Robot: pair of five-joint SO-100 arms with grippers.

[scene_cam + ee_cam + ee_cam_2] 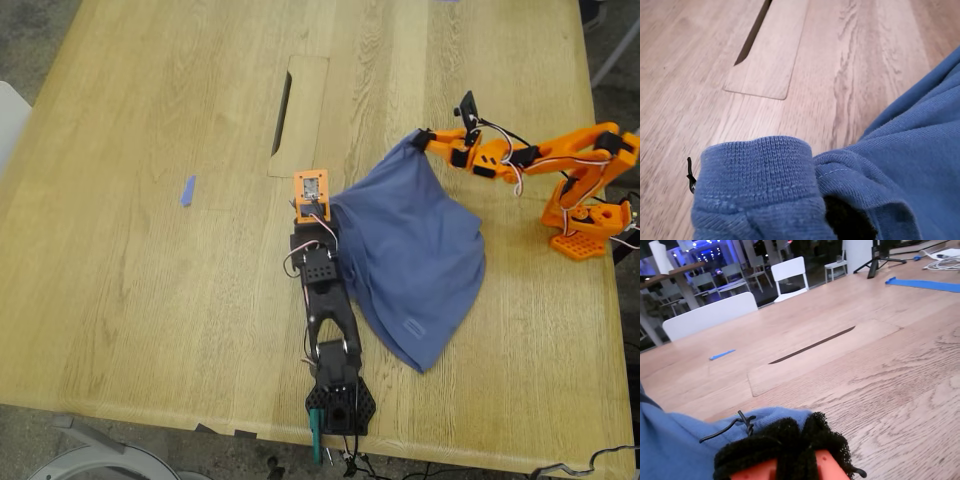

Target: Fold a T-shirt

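Note:
The T-shirt (pixel 415 260) is a bunched blue-purple cloth right of centre in the exterior view. Two of its edges are held up and its lower part rests on the table. My first gripper (pixel 329 204), on the black arm with the orange wrist, is shut on the shirt's edge nearer the exterior view's left. In the first wrist view the T-shirt's ribbed hem (pixel 760 175) fills the foreground and hides the jaws. My second gripper (pixel 421 143), on the orange arm, is shut on the shirt's far top edge. Its black padded finger (pixel 785 440) presses blue cloth (pixel 670 445). No print shows.
A wooden cable flap with a dark slot (pixel 297 115) lies beyond the first gripper. A small blue strip (pixel 187 190) lies towards the exterior view's left. The orange arm's base (pixel 585 225) stands near the table's edge at the exterior view's right, the black arm's base (pixel 340 400) at the front edge.

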